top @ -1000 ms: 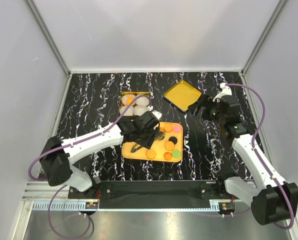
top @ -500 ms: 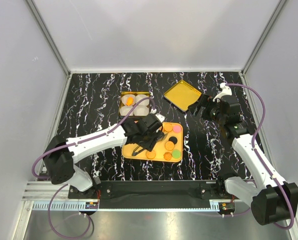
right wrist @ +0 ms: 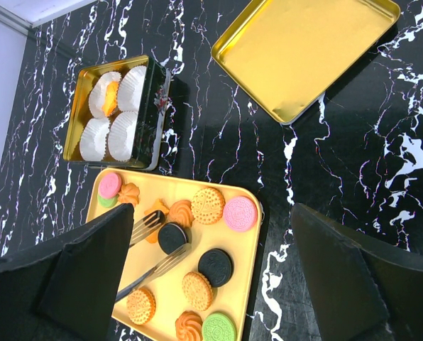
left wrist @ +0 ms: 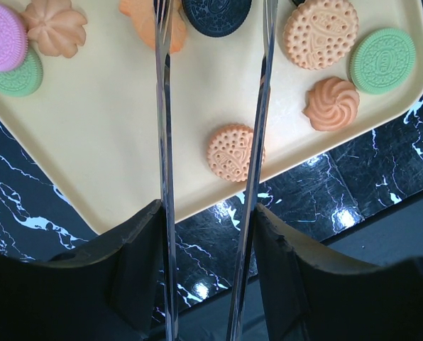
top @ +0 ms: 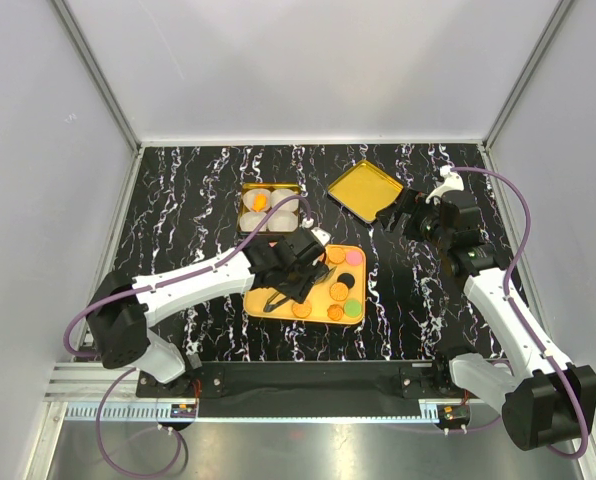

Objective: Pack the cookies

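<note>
cookies [right wrist: 209, 205] on tray [right wrist: 248, 245]; tin [right wrist: 74, 133] holds cups [right wrist: 123, 135], one filled.

No words, brand names, numbers or signs can be read in any view. The dark cookie [left wrist: 216, 15] lying between the left arm's fingers [left wrist: 163, 106] carries an embossed pattern, and the green cookie [left wrist: 382, 60] off to the side of them does too, but neither pattern resolves into letters at this sharpness
</note>
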`<state>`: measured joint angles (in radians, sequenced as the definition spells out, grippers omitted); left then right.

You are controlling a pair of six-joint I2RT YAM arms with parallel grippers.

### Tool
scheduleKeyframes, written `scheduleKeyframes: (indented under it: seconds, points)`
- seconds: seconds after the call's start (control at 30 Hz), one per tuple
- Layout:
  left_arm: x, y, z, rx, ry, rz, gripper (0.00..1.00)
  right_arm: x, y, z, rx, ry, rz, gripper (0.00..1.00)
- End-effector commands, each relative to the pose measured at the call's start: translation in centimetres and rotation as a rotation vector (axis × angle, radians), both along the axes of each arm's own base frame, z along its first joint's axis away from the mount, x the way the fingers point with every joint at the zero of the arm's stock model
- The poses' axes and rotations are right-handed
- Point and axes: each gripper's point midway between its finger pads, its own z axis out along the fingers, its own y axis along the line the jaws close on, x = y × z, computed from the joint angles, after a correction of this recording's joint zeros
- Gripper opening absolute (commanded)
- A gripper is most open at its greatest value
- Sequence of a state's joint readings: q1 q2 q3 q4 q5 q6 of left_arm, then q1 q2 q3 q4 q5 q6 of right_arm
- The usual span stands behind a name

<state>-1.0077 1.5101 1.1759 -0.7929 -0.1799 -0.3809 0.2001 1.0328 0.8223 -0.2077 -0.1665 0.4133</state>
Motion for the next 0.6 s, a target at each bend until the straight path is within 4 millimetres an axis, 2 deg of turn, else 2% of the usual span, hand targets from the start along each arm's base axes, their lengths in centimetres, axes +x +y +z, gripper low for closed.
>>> scheduleKeyframes:
  seconds: [0.0, 0.57]
  points:
    - [0.7, -0.46, 0.97, -0.014, -0.044, 0.001, 0.54, 0.31, -0.31, 0.62, -0.018, -0.03, -0.008, 1.0]
    - [-0.13, -0.12, 0.15, 0.007, -0.024, -0.003, 0.54, 0.25, -0.41, 0.7, -0.02, -0.032, -0.01, 1.0]
